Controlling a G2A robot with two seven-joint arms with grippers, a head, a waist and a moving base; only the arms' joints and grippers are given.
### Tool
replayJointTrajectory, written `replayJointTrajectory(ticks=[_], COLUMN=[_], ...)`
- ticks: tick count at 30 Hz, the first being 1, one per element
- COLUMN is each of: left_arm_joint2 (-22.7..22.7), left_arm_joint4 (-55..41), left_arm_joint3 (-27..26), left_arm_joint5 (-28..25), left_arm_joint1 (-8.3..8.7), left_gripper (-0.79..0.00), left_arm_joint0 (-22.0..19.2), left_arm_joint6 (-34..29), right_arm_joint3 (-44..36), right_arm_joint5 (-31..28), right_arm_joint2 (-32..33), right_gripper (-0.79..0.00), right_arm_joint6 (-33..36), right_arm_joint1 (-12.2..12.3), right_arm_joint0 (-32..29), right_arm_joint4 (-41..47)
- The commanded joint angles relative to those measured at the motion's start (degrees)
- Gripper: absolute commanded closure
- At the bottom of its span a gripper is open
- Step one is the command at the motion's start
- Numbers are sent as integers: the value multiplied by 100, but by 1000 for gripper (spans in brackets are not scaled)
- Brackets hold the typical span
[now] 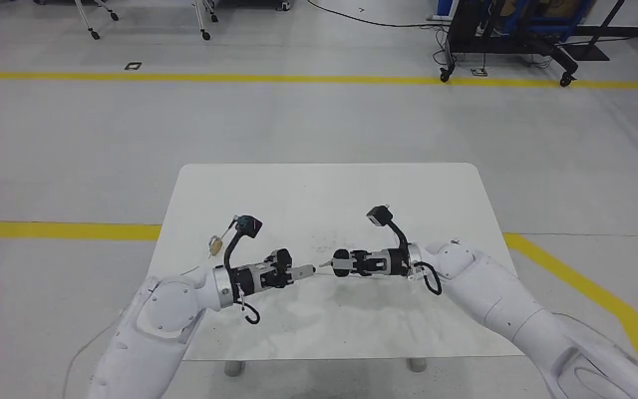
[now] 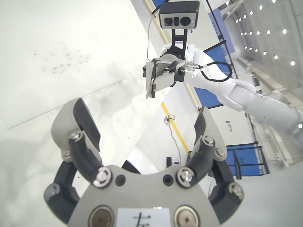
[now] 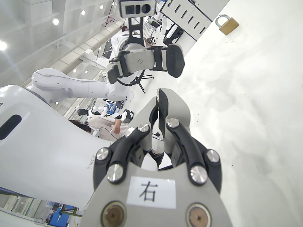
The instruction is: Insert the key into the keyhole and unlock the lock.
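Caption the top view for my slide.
Right gripper pinches the key facing the open left gripper over the white table, where the padlock lies apart.

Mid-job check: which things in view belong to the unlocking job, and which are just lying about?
For the job:
- key, pinched in the right gripper
- brass padlock, lying on the table
- left gripper, open and holding nothing

Just about:
- drawer cabinets beyond the table
- dark wheeled cart on the floor
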Motion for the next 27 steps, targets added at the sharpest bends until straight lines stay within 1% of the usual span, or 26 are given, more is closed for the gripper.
replayJointTrajectory(ticks=[1,3,4,6,7,8,9,11,13,14,17,18,19,20,21,22,25,27], left_arm_joint2=[-556,-1115,-1378,-1763,-1852,-1887,-1964,-2107,-1974,-1829,-1352,-1223,-1106,-1008,-926,-856,-693,-625], left_arm_joint4=[274,635,966,1689,2028,2113,2044,2269,2614,2734,3337,3448,3530,3572,3609,3682,3814,3927], left_arm_joint3=[-261,-442,-555,-772,-849,-837,-687,-249,201,410,969,1137,1304,1458,1625,1765,2118,2256], left_arm_joint5=[-56,-42,-36,-94,-302,-655,-968,-1310,-1353,-1375,-1286,-1253,-1237,-1239,-1227,-1212,-1179,-1166], left_arm_joint1=[77,153,192,255,282,305,325,371,387,386,367,355,343,333,325,319,301,296], left_gripper=[-785,-785,-785,-785,-785,-785,-785,-785,-785,-767,-671,-650,-588,-570,-566,-533,-480,-403], left_arm_joint0=[161,337,429,622,729,824,863,770,562,435,52,-60,-152,-245,-334,-430,-662,-761], left_arm_joint6=[47,35,-6,-55,-103,-180,-235,-364,-424,-450,-388,-282,-199,-136,-101,-67,97,205], right_arm_joint3=[0,0,0,0,0,0,0,0,0,0,0,0,0,0,0,0,0,0], right_arm_joint5=[0,0,0,0,0,0,0,0,0,0,0,0,0,0,0,0,0,0], right_arm_joint2=[0,0,0,0,0,0,0,0,0,0,0,0,0,0,0,0,0,0], right_gripper=[0,0,0,0,0,0,0,0,0,0,0,0,0,0,0,0,0,0], right_arm_joint6=[0,0,0,0,0,0,0,0,0,0,0,0,0,0,0,0,0,0], right_arm_joint1=[0,0,0,0,0,0,0,0,0,0,0,0,0,0,0,0,0,0], right_arm_joint0=[0,0,0,0,0,0,0,0,0,0,0,0,0,0,0,0,0,0], right_arm_joint4=[0,0,0,0,0,0,0,0,0,0,0,0,0,0,0,0,0,0])
